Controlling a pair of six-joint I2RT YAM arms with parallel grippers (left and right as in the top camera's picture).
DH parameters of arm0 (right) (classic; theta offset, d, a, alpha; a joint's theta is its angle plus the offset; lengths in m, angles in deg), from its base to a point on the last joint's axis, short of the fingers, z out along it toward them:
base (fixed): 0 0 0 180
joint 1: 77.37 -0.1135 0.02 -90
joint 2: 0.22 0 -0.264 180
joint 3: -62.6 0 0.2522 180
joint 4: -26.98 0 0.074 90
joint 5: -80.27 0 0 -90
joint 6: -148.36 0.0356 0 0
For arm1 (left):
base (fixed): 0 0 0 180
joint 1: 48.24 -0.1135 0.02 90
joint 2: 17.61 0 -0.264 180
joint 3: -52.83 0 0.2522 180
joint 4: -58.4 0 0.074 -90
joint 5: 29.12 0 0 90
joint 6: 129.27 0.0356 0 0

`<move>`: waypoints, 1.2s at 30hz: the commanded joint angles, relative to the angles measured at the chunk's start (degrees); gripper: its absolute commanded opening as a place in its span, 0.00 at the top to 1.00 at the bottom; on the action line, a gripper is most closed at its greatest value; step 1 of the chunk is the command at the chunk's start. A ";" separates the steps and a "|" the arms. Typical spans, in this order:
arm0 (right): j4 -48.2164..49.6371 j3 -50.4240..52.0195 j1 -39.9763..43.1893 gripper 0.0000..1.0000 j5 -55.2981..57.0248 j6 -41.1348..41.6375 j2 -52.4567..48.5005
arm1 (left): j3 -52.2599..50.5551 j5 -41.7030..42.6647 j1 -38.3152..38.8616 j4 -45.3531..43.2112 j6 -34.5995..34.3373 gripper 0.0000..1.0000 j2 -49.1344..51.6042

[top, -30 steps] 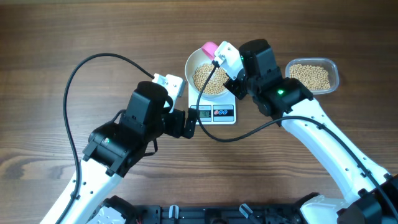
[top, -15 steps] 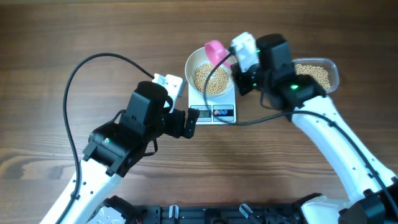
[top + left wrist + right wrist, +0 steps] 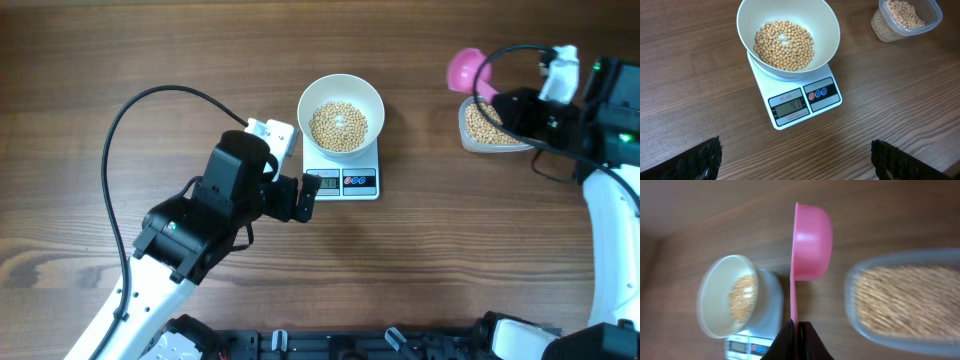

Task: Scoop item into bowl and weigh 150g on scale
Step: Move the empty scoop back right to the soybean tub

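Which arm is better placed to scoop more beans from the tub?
Right. The right gripper is shut on the pink scoop, beside the clear tub of beans. The left gripper is open and empty, near the scale.

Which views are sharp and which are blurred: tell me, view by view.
Overhead: sharp and evenly lit except for the motion-blurred right gripper and scoop, though the scale display is too small to read. Left wrist: crisp, individual beans distinct in the bowl. Right wrist: motion-blurred, tub and bowl smeared, pink scoop clearer.

Beans (image 3: 340, 125) lie in the bowl (image 3: 305, 104) on the scale (image 3: 345, 184); the tub (image 3: 465, 126) stands well to the right.
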 commanded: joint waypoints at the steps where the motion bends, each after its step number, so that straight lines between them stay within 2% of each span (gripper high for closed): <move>1: -2.47 -1.16 1.25 0.96 11.19 -3.08 0.85 | 0.31 0.66 -0.22 -0.15 -0.55 0.00 0.22; 10: -7.45 -1.16 -3.72 0.96 37.13 -12.52 0.85 | 0.31 0.66 -0.22 -0.15 -0.52 0.00 0.22; 16: -7.48 -0.70 -10.97 0.96 47.43 -15.96 -0.26 | 0.31 0.66 -0.22 -0.15 -0.55 0.00 0.22; 25: -6.14 1.01 -11.91 0.96 53.66 -17.42 -5.44 | 0.31 0.66 -0.22 -0.15 -0.52 0.00 0.22; 36: -3.74 1.22 -11.91 0.96 53.37 -18.05 -8.83 | 0.31 0.66 -0.22 -0.15 -0.52 0.00 0.22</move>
